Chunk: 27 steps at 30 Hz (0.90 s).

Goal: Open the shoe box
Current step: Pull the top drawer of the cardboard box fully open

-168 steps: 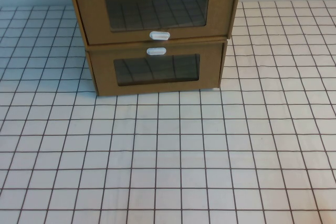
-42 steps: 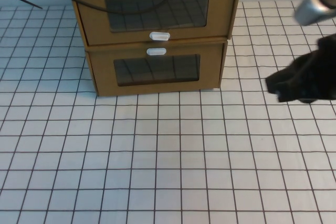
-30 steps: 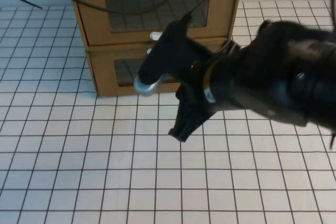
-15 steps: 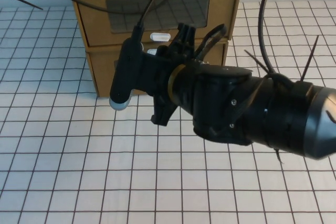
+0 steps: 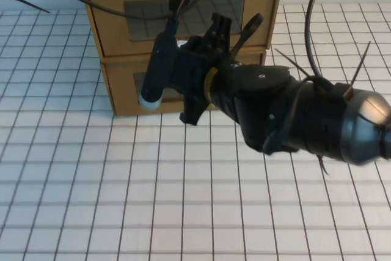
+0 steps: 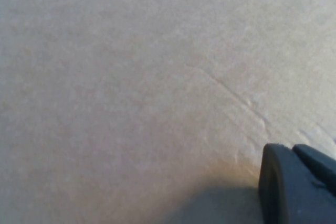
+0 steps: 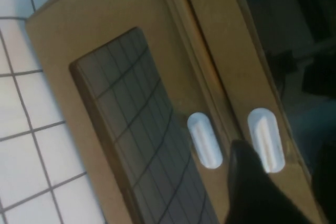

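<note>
White cloth ruled in a dark grid covers the table [image 5: 91,200], and a pale wall stands behind its far edge. The right gripper [image 5: 219,25] hovers at the front of the shoe box [image 5: 116,59], its arm reaching in from the table's right side and filling much of the high view. Its jaws stand apart and hold nothing. In the right wrist view one dark finger [image 7: 252,182] has its tip just beside the white handle [image 7: 265,140] of the upper drawer [image 5: 104,10], while the other shows only at the picture's edge; whether the near finger touches the handle I cannot tell. A second white handle [image 7: 205,140] sits close by on the lower drawer [image 5: 122,90], above that drawer's dark window [image 7: 126,129]. Both drawer fronts look closed, one stacked on the other. The box itself is brown cardboard and stands at the table's far edge, left of the middle. A black wrist camera [image 5: 156,71] hangs from the right arm in front of the lower drawer, and black cables [image 5: 73,3] cross the upper drawer's front. The left gripper [image 6: 294,192] shows only in its own wrist view – a dark part close against plain brown cardboard – and I cannot tell whether it is open or closed.
</note>
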### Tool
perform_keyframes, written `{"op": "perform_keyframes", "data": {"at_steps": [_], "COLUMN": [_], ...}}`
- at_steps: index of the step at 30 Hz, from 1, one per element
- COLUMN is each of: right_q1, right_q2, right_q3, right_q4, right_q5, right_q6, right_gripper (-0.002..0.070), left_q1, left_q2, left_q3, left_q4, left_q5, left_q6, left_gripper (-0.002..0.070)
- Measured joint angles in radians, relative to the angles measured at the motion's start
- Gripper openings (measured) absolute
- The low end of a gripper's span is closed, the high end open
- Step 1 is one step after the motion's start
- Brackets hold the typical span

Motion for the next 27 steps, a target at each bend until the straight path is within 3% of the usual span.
{"op": "perform_keyframes", "data": {"at_steps": [8, 27], "right_q1": [-0.043, -0.050], "right_q2": [0.025, 0.156], "right_q3": [-0.006, -0.126], "right_q4": [-0.056, -0.099], "right_q5": [-0.091, -0.041], "right_q6": [0.000, 0.000], "right_gripper": [0.0234, 0.0232], "left_q1": [0.000, 0.000], "left_q2": [-0.002, -0.002], "left_q3": [0.000, 0.000], "left_q4": [0.000, 0.000], "left_q5": [0.010, 0.018], "left_q6": [-0.002, -0.002], "left_gripper": [-0.0002, -0.0002]}}
